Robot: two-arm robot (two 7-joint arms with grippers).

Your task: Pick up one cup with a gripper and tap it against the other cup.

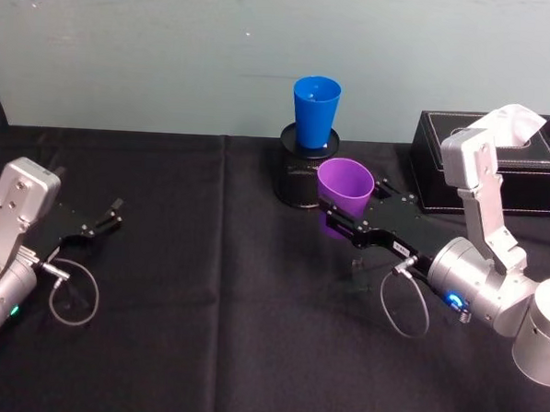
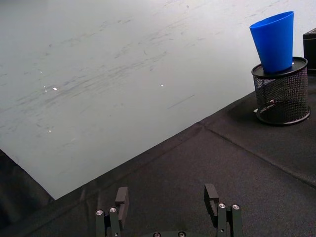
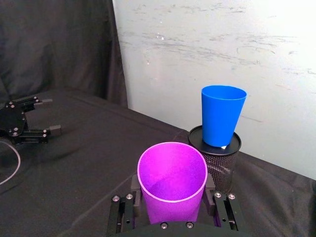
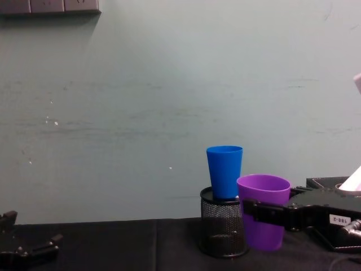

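The purple cup (image 1: 342, 193) (image 3: 171, 189) (image 4: 262, 220) hangs upright above the black cloth, with my right gripper (image 1: 346, 216) (image 3: 173, 197) (image 4: 254, 212) closed around its body. The blue cup (image 1: 315, 112) (image 3: 221, 115) (image 4: 224, 171) stands upright on top of a black mesh pen holder (image 1: 301, 176) (image 3: 220, 164) (image 4: 220, 230) (image 2: 281, 91), just behind and left of the purple cup, a small gap apart. The blue cup (image 2: 274, 40) also appears in the left wrist view. My left gripper (image 1: 103, 221) (image 2: 168, 200) rests open at the table's left, nothing between its fingers.
A black box (image 1: 499, 162) with a white tissue (image 1: 517, 122) stands at the back right, close behind my right arm. Black cloth (image 1: 205, 304) covers the table up to a pale green wall. A cable loops beside each wrist.
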